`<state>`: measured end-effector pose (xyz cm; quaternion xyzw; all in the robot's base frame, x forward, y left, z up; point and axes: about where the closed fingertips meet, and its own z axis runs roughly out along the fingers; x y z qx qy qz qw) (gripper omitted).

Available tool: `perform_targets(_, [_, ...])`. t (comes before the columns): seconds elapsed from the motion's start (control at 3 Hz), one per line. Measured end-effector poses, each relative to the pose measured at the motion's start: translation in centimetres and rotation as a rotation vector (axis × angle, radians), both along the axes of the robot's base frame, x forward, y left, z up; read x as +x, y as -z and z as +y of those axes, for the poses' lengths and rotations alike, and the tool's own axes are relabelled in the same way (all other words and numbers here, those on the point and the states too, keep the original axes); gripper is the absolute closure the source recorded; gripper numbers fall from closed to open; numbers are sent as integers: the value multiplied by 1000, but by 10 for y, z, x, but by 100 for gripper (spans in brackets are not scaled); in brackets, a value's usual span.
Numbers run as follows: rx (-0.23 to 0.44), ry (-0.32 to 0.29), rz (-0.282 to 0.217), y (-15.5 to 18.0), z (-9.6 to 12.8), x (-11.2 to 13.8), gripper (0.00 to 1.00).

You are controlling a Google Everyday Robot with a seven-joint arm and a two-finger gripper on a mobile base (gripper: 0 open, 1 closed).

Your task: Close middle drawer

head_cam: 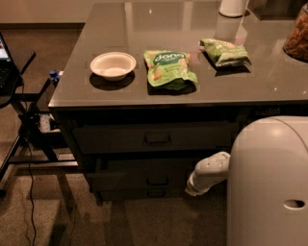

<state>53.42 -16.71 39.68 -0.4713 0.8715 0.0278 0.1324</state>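
Pincer [191,188] beside middle drawer [134,178]; "dang" bag [168,68]

The robot's white body [269,182] is covering the right end of the middle drawer [139,178] and whatever lies beyond it. The claw [188,191] is sitting at the tip of the white arm [209,170], just right of that drawer's handle [158,181] — shadow is swallowing its shape. The top edge is cutting off a white container [233,6], the right edge a brown container [297,36] and the worktop [120,96], the left edge a laptop [4,50]. A pale label [267,111] under the worktop is blurring past reading.
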Motion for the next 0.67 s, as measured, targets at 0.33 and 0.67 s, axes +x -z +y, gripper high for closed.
perform_targets(0.33, [-17,0,-17,2,-8,12,100])
perform_targets(0.67, [-18,1,-18,2,-8,12,82])
